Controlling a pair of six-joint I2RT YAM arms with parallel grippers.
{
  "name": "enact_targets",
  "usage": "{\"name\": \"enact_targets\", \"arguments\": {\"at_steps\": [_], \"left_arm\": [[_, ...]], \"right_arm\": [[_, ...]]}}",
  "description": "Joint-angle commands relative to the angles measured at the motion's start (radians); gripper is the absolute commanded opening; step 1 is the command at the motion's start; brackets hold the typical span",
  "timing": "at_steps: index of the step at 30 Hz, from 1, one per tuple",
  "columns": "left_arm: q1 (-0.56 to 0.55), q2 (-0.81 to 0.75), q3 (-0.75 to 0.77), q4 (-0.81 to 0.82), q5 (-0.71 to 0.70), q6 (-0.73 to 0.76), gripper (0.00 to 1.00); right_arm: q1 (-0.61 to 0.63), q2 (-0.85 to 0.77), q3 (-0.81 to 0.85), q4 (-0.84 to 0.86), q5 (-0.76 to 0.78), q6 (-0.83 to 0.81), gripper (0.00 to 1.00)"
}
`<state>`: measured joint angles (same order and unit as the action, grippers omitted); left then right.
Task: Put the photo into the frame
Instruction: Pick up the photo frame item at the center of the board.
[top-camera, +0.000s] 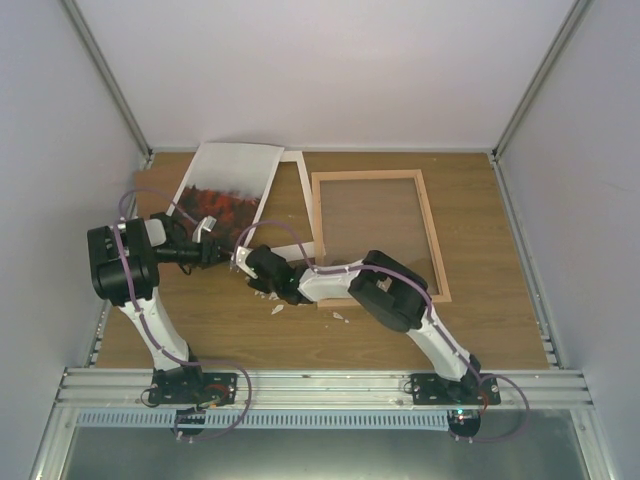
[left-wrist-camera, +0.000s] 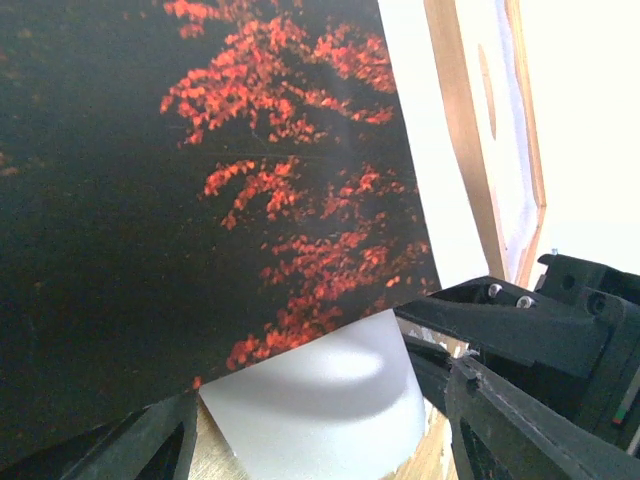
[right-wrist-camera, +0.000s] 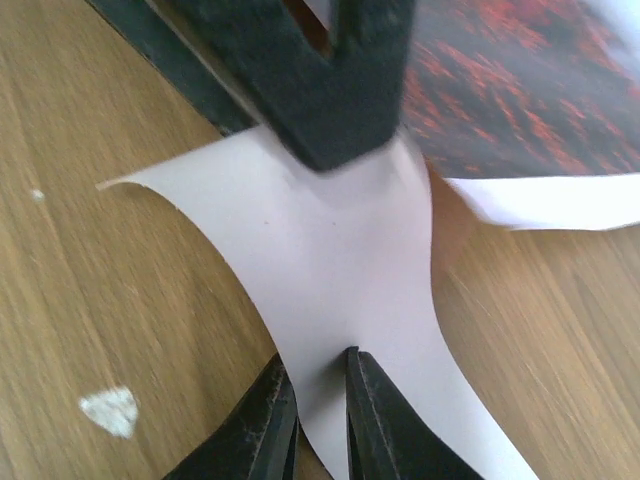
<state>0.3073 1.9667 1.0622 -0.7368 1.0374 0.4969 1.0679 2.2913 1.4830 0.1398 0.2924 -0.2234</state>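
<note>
My right gripper (right-wrist-camera: 318, 368) closes on a white strip beside the photo (top-camera: 225, 185); left gripper (left-wrist-camera: 310, 405) jaws are spread around it. The frame (top-camera: 432, 236) lies to the right, long axis roughly parallel, right arm nearer.

Wood-grain table (top-camera: 250, 340) sitting in soft, even light | white walls (top-camera: 330, 70) closing in at 9, 12, 3 o'clock

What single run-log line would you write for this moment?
photo: outside frame, corner raised | right pincer: closing on white strip | left pincer: open
</note>
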Motion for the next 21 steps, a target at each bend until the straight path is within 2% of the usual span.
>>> {"name": "enact_targets", "arguments": {"at_steps": [1,8,16,21], "left_arm": [[-0.013,0.017,-0.019,0.012,-0.064,-0.009,0.7],[0.024,-0.069,-0.026,0.0,-0.068,-0.014,0.71],[0.092,-0.153,0.004,-0.046,-0.076,0.01,0.73],[0.147,-0.214,0.066,-0.088,-0.064,0.027,0.8]], "right_arm": [[0.005,-0.043,-0.088,0.103,0.102,-0.045,0.15],[0.007,-0.067,-0.121,0.146,0.113,-0.058,0.01],[0.012,-0.133,-0.08,0.071,0.092,-0.051,0.01],[0.012,-0.23,-0.064,-0.034,-0.019,0.013,0.01]]}}
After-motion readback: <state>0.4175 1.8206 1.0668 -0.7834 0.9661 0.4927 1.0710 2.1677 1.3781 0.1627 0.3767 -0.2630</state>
